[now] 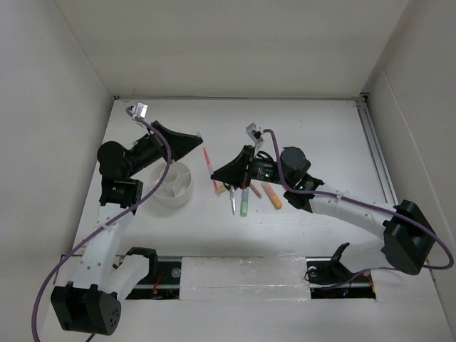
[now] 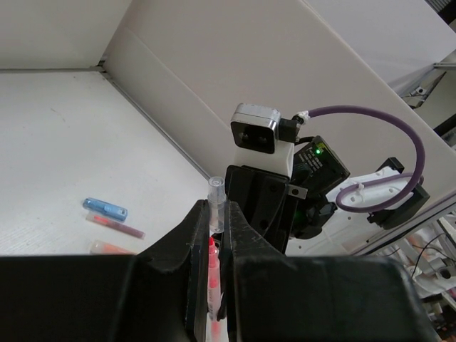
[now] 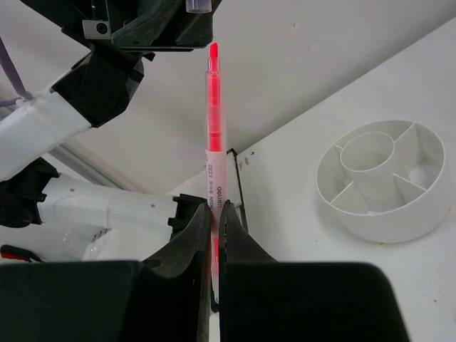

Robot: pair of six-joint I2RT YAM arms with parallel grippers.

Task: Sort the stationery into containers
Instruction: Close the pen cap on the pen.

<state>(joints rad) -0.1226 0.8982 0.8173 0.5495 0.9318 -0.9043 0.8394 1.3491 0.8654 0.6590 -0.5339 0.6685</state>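
Right wrist: my right pincer (image 3: 214, 206) is clamped on the thin pink pen with white barrel (image 3: 213, 121), held in the air. Its bare tip is aimed at the clear plastic cap (image 2: 216, 194) pinched in my left pincer (image 2: 215, 214). Tip and cap are near, not touching. I read this as recapping before the drop. The round white divided tub (image 3: 385, 231) sits on the table (image 3: 427, 299) nearby, visible wedges empty.

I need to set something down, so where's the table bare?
Bare: the table strip along the back wall, and the patch between the loose markers and the near edge. Crowded: between tub and markers, where left pincer and right pincer meet.
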